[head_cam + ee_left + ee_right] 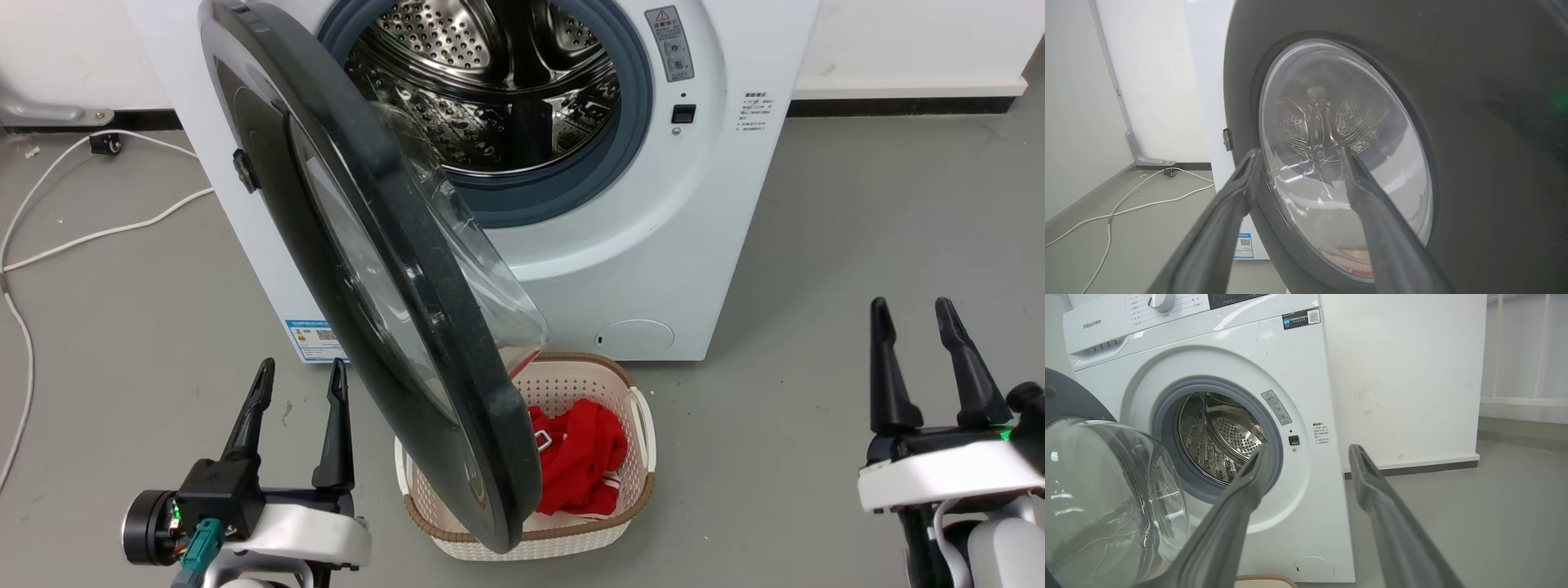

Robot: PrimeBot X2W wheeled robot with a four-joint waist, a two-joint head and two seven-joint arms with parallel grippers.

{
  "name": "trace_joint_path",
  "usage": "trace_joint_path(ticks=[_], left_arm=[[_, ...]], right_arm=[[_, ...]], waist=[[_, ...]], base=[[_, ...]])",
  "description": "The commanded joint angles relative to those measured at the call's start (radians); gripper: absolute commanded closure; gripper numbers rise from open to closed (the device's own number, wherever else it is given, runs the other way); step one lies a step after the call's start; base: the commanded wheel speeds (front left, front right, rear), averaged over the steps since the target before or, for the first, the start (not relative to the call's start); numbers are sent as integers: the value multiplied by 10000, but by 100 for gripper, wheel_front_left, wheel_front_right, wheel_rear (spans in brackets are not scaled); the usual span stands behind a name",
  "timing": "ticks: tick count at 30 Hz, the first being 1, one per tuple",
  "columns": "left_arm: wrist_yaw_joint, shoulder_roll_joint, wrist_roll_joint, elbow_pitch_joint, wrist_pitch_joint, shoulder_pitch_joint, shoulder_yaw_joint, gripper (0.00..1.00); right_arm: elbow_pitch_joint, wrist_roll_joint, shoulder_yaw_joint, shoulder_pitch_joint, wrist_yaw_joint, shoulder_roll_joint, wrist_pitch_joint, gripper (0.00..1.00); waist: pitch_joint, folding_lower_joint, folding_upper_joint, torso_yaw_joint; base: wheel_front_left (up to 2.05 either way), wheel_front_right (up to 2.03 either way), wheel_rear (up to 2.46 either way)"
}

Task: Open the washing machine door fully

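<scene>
One washing machine (645,245), one door (408,253), one basket (571,380), two hands (302,365) (911,302)

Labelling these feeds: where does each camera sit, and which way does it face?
Head view: on the head, looking forward and down at the washer, its part-open door and a basket; left gripper and right gripper show, both open.
Left wrist view: on the left wrist, facing the door's outer side; its two fingers show.
Right wrist view: on the right wrist, facing the washer's front and drum; its two fingers show.
Shared: all see the door; both wrist views see the drum, the left through the glass.
</scene>
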Motion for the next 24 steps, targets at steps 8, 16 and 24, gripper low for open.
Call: trace_joint_path(ticks=[8,16,24], left_arm=[[18,-5,72,-56,-26,96,-31,0],[-27,-5,85,-37,-26,102,-84,0],[-57,-5,88,35,-26,80,-97,0]], right_arm=[[-1881,-3544,-101,1284,-5,759,497,0],[-1614,-3141,-64,1785,-5,846,657,0],[-1539,-2914,-37,1628,-5,849,646,0]], waist=[[-20,1,0,67],[-33,1,0,94],[-29,1,0,105]], base=[[0,0,0],[0,0,0],[0,0,0]])
